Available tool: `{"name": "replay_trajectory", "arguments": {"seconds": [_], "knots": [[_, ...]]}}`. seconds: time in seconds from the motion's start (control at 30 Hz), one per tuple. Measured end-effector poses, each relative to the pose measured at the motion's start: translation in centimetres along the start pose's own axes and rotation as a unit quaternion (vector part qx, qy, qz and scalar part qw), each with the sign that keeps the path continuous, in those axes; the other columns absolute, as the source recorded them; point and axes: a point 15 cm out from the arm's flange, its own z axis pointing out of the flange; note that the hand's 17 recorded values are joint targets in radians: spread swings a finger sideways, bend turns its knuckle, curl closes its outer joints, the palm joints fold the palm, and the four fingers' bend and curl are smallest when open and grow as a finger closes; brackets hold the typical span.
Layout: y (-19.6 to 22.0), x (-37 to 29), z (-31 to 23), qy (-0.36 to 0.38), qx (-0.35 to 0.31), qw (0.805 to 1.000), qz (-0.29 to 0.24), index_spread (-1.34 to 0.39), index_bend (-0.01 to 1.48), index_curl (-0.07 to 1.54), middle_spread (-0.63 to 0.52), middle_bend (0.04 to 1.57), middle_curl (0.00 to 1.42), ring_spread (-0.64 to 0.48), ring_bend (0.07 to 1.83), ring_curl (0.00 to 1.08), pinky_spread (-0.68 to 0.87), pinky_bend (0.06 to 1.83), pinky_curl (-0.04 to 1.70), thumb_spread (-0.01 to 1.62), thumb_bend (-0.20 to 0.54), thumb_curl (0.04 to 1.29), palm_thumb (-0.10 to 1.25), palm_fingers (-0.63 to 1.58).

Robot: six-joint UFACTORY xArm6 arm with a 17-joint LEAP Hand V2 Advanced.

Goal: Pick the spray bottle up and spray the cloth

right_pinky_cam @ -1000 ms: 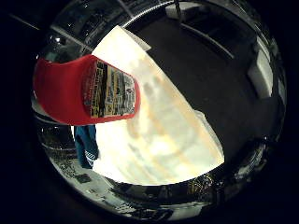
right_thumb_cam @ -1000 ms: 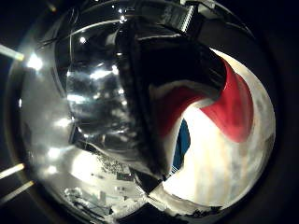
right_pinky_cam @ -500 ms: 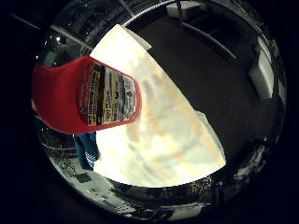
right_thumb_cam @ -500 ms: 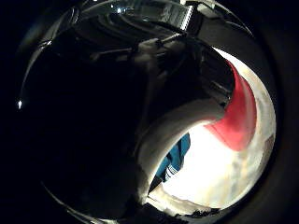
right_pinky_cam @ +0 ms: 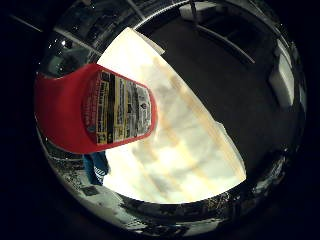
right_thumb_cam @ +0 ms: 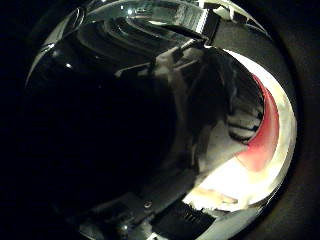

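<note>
The red spray bottle [right_pinky_cam: 75, 112] with its printed label fills much of the little finger side view, very close to my palm. A strip of its red body [right_thumb_cam: 262, 140] also shows in the thumb side view. Black and white parts of my right hand [right_thumb_cam: 200, 105] curl across that view against the bottle, and a dark mass covers most of the rest. The bottle stands out over a pale wooden table [right_pinky_cam: 185, 150]. A bit of blue cloth [right_pinky_cam: 95, 167] shows by the table's edge, just past the bottle; most of it is hidden.
Dark floor [right_pinky_cam: 235, 85] lies beyond the table's long edge. White furniture [right_pinky_cam: 282, 80] stands at the far side of the room. Cluttered ground [right_pinky_cam: 100, 195] shows past the table's near edge.
The bottle has grown larger in the little finger side view. The thumb side view has gone darker as the hand's parts closed across it, leaving less of the red bottle showing.
</note>
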Motion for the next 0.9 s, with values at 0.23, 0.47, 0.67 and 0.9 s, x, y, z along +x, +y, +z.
{"name": "replay_trajectory", "arguments": {"seconds": [0.23,0.47,0.67,0.9], "knots": [[0.3,0.4,0.4,-0.001,-0.005,1.000,0.004,-0.21,0.18,0.30,-0.09,0.60,0.52,-0.10,0.88,0.42,-0.01,0.63,0.34,1.03,-0.015,0.30,0.50,0.68],[-0.5,-0.1,0.5,-0.019,0.020,1.000,0.004,-0.42,0.40,0.50,-0.24,0.82,0.72,-0.24,1.10,0.55,-0.32,1.06,0.55,1.08,-0.003,0.35,0.74,1.13],[-0.8,-1.2,0.6,-0.048,0.037,0.998,-0.005,-0.46,0.71,0.78,-0.26,1.03,0.87,-0.24,1.29,0.64,-0.26,1.27,0.72,1.03,-0.005,0.45,0.94,1.11],[-1.0,-2.1,0.4,-0.078,0.050,0.996,-0.011,-0.40,0.91,0.95,-0.23,1.17,0.93,-0.22,1.39,0.70,-0.20,1.31,0.88,0.93,-0.008,0.56,1.08,1.10]]}}
